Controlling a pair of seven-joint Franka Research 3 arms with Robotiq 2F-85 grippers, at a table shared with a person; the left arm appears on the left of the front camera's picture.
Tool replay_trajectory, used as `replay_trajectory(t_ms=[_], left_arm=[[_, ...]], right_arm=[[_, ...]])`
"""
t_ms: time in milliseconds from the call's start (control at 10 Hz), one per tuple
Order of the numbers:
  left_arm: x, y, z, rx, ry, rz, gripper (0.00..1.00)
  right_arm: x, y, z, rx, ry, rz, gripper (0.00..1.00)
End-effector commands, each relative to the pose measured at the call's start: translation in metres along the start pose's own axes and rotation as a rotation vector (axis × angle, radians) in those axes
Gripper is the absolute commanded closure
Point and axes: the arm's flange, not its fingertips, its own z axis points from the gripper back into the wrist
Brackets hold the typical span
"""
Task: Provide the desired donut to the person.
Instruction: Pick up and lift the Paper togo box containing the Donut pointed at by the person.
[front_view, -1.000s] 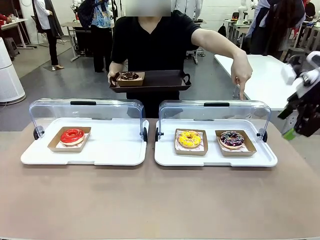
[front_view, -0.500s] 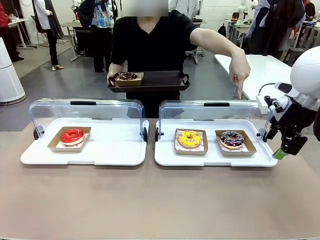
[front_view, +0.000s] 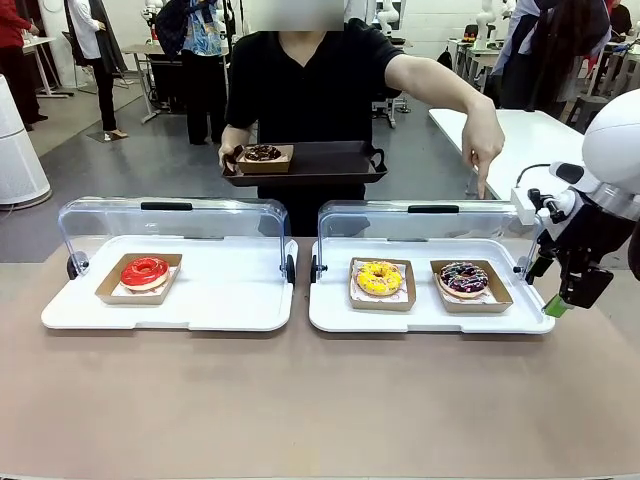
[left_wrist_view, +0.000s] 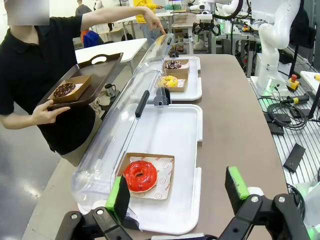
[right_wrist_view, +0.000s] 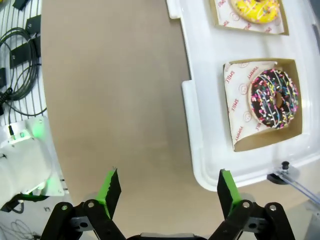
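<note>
The person (front_view: 310, 80) holds a dark serving tray (front_view: 330, 162) carrying a chocolate donut (front_view: 262, 154). Their other hand (front_view: 482, 150) points a finger down over the right end of the right-hand case. Below it, a chocolate donut with coloured sprinkles (front_view: 464, 277) (right_wrist_view: 274, 98) sits in a cardboard box, beside a yellow donut (front_view: 379, 277) (right_wrist_view: 257, 9). A red donut (front_view: 145, 271) (left_wrist_view: 140, 175) lies in the left case. My right gripper (front_view: 560, 290) (right_wrist_view: 167, 187) hangs open just off the right case's end. My left gripper (left_wrist_view: 178, 189) is open above the left case's end.
Two white trays (front_view: 250, 300) (front_view: 430, 318) with raised clear lids (front_view: 170, 225) (front_view: 430, 228) stand side by side on the brown table. A white table (front_view: 520, 150) stands behind at the right. Bystanders move in the background. Cables (right_wrist_view: 17, 37) lie beyond the table edge.
My right arm has swung in from the picture's right edge to the right case's end, then nearly stopped. The person's tray has drifted slightly right. The pointing hand holds still.
</note>
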Motion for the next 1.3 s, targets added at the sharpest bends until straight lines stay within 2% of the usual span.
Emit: replay_trajectory(t_ms=[0,100,200,700,1000,1200], left_arm=[[0.001,0.0,0.001,0.01,0.006,0.009,0.0],[0.001,0.0,0.001,0.01,0.006,0.009,0.0],[0.001,0.0,0.001,0.01,0.006,0.009,0.0],[0.001,0.0,0.001,0.01,0.006,0.009,0.0],[0.001,0.0,0.001,0.01,0.006,0.009,0.0],[0.001,0.0,0.001,0.01,0.006,0.009,0.0]], right_arm=[[-0.001,0.0,0.0,-0.001,0.001,-0.002,0.0],[0.011,0.007,-0.003,-0.03,0.061,0.056,0.0],[0.016,0.003,-0.013,-0.018,0.08,0.045,0.0],[0.026,-0.042,-0.076,0.032,0.167,0.043,0.0],[0.03,-0.063,-0.093,0.038,0.184,0.094,0.0],[0.033,-0.067,-0.091,0.029,0.167,0.057,0.0]])
